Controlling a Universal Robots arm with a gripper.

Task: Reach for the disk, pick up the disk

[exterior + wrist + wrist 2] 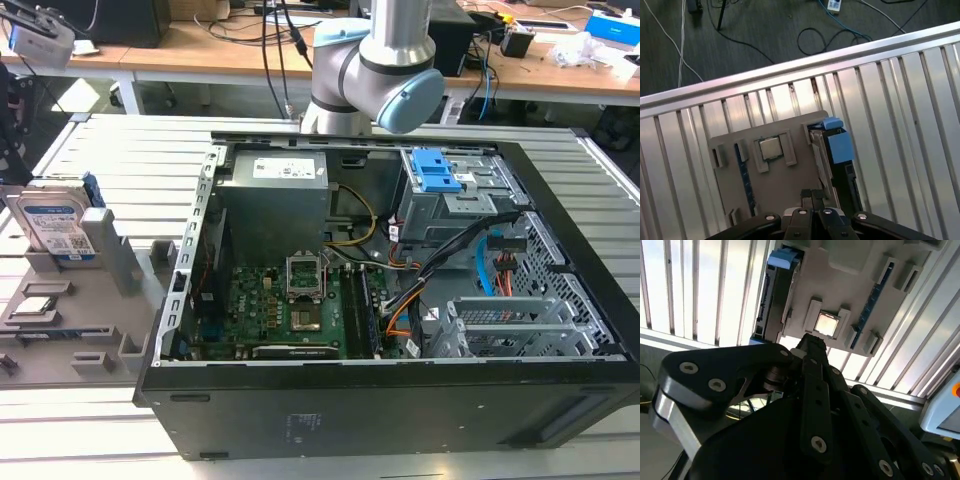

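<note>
Fingers (810, 195), pressed together and empty, hover over tray (785, 185) holding disk (839, 147) beside chip (771, 148).

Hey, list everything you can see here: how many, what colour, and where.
disk: one, silver-grey with a blue-and-white label, upright in the holder at the exterior view's left
holder: one, grey, on the table beside the case
chip: one, silver, in a square pocket of the holder
case: one, black, open, mid-table
motherboard: one, green, inside the case
clips: count unclear, blue, on the drive bay
table: one, silver, slatted
arm: one, silver and light blue, behind the case
gripper: one, black, shut, over the holder, not touching the disk
</note>
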